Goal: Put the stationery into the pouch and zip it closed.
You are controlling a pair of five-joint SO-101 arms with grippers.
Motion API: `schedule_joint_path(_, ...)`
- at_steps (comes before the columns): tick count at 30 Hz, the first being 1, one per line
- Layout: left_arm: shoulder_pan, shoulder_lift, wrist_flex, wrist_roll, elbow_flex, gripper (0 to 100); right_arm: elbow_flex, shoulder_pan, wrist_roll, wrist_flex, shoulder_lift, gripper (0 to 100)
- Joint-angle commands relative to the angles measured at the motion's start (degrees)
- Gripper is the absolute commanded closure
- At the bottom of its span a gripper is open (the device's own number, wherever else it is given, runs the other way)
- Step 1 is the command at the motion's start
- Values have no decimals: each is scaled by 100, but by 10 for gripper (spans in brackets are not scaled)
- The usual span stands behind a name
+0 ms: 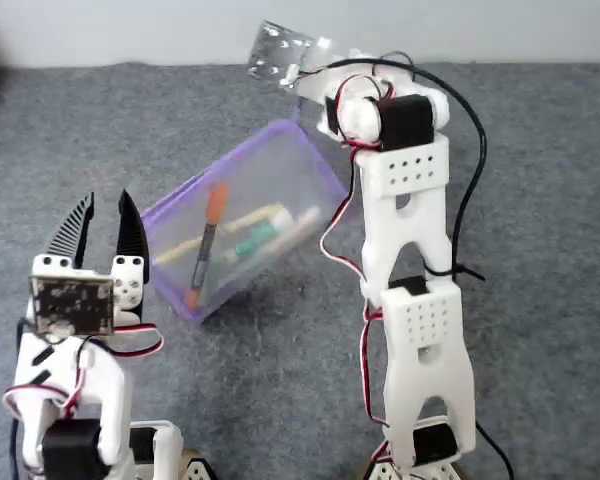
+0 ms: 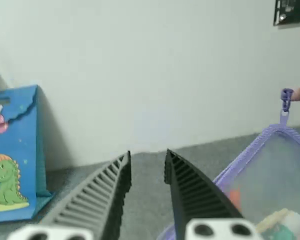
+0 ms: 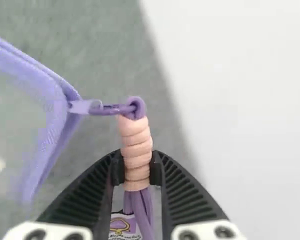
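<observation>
Black ribbed fingers of the right hand (image 3: 136,161) are clenched on a pink beaded charm (image 3: 134,142). The charm hangs from a purple loop hooked into the zipper tab (image 3: 85,106). That tab sits at one corner of the pouch (image 3: 45,95), stretched in line between the corner and the hand. In the high view this corner points toward the far edge of the grey surface (image 1: 540,200), and the white right arm (image 1: 410,230) reaches out over it from the near edge.

Clear with purple trim, the pouch lies slantwise across the middle of the surface. Its other end comes down toward the near left corner. An orange pen (image 1: 206,250) shows through its side, with white and green stationery (image 1: 265,232) beside it.

Just beside that lower end is the left hand (image 1: 107,200), released, its two black fingers spread with a gap between them, gripping nothing and pointing toward the far edge. Past it, in the left wrist view, a blue gift bag (image 2: 15,150) with a green dinosaur stands at the far edge against a pale wall (image 2: 165,60).
</observation>
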Motion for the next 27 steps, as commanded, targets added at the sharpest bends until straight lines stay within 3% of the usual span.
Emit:
schedule_joint_path(1,-26,-53,35,70,-532,893,-299,-233,510,-418,-963,991)
schedule_joint_path(6,-26,-53,35,35,-989,893,-299,-637,1134,-884,-1525,991)
schedule_joint_path(12,18,-53,343,35,-1437,888,-273,-1156,1714,-382,-2097,991)
schedule_joint_path(21,44,-44,527,70,-1481,885,-299,-1578,1741,585,-2431,991)
schedule_joint_path(27,290,-53,563,431,-1411,781,-299,-1657,1749,523,-2440,991)
